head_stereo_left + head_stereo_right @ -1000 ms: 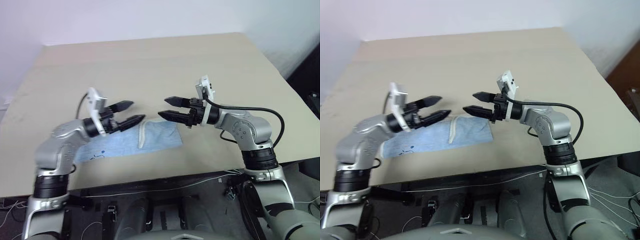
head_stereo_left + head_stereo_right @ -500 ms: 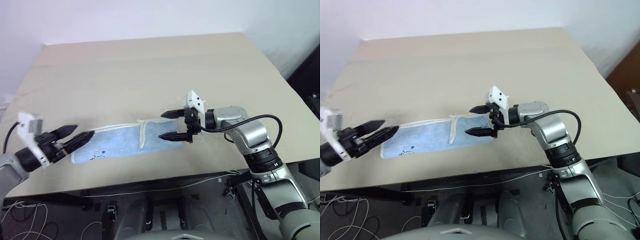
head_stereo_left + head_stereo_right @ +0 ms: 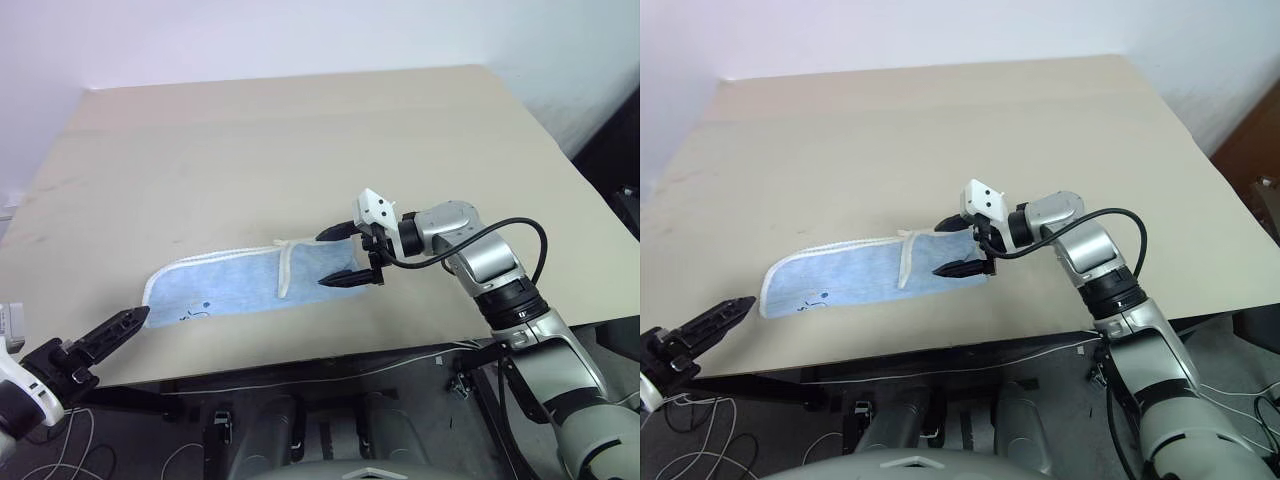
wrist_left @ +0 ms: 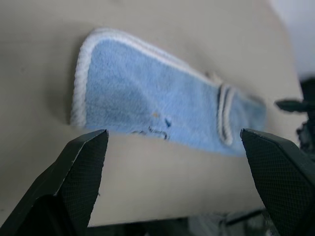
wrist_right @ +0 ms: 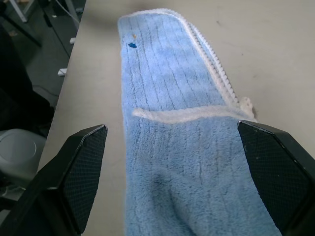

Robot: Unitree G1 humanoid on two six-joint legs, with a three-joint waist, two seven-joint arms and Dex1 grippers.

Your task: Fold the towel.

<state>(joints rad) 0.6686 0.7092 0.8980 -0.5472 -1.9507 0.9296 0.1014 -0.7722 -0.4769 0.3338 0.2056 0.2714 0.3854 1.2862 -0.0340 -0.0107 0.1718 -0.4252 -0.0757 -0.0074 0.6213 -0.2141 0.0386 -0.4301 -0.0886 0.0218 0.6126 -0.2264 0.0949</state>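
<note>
The towel (image 3: 240, 285) is a light blue strip with whitish edging, lying flat near the table's front edge. It is folded lengthwise, and a stitched edge (image 5: 187, 114) crosses it near its right end. A small dark mark (image 4: 167, 122) shows toward its left end. My right gripper (image 3: 322, 260) is open and hangs just above the towel's right end, one finger on each side of the strip, holding nothing. My left gripper (image 3: 125, 325) is open and empty, over the table's front left part, its fingertips close to the towel's left end (image 4: 81, 78).
The tan table (image 3: 300, 150) stretches far behind the towel. The towel lies close to the table's front edge (image 3: 300, 355). Cables (image 3: 470, 350) hang below that edge on the right. A pale wall stands behind the table.
My left arm has pulled back and to the left, off the towel. The right gripper sank slightly and rolled at the towel's right end. The towel now lies uncovered.
</note>
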